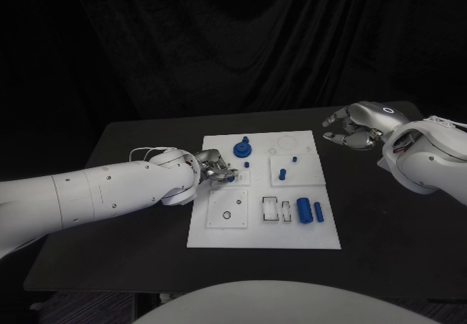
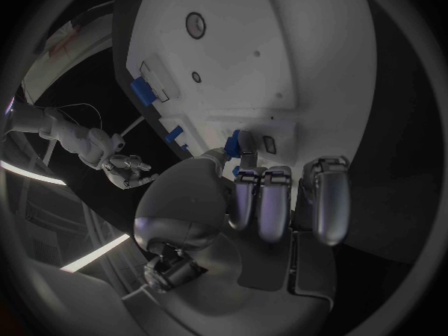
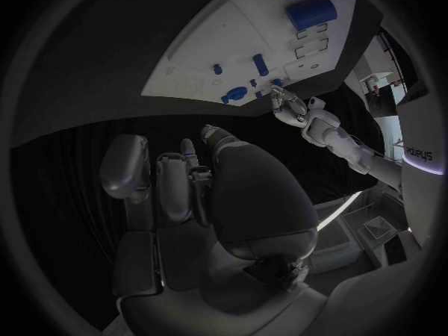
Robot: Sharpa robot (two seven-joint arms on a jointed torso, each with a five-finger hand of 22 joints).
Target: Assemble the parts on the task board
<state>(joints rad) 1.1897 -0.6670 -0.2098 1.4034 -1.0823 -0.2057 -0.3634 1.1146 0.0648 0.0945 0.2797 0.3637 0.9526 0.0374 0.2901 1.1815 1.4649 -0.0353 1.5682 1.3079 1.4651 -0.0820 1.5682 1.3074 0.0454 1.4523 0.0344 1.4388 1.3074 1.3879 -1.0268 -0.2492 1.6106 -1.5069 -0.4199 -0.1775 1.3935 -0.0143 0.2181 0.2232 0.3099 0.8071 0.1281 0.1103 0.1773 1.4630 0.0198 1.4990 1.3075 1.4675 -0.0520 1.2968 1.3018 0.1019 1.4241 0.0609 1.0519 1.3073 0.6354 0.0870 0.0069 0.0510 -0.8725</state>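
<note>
The white task board (image 1: pixel 262 229) lies mid-table. My left hand (image 1: pixel 216 171) is at its left edge and pinches a small blue part (image 1: pixel 231 177) just above a square plate there. The left wrist view shows that blue part (image 2: pixel 234 141) between the thumb and a fingertip of the left hand (image 2: pixel 280 201), close to the board (image 2: pixel 271 60). My right hand (image 1: pixel 355 128) hovers off the board's far right corner, fingers loosely bent, holding nothing. In its own wrist view the right hand (image 3: pixel 196 187) is apart from the board (image 3: pixel 224 45).
On the board are a blue gear-like part (image 1: pixel 241 148), small blue pegs (image 1: pixel 282 173) and two blue cylinders (image 1: pixel 310 209) beside rectangular slots (image 1: pixel 277 209). A square plate with a round hole (image 1: pixel 227 214) lies at the front left. Black table (image 1: pixel 127 256) surrounds the board.
</note>
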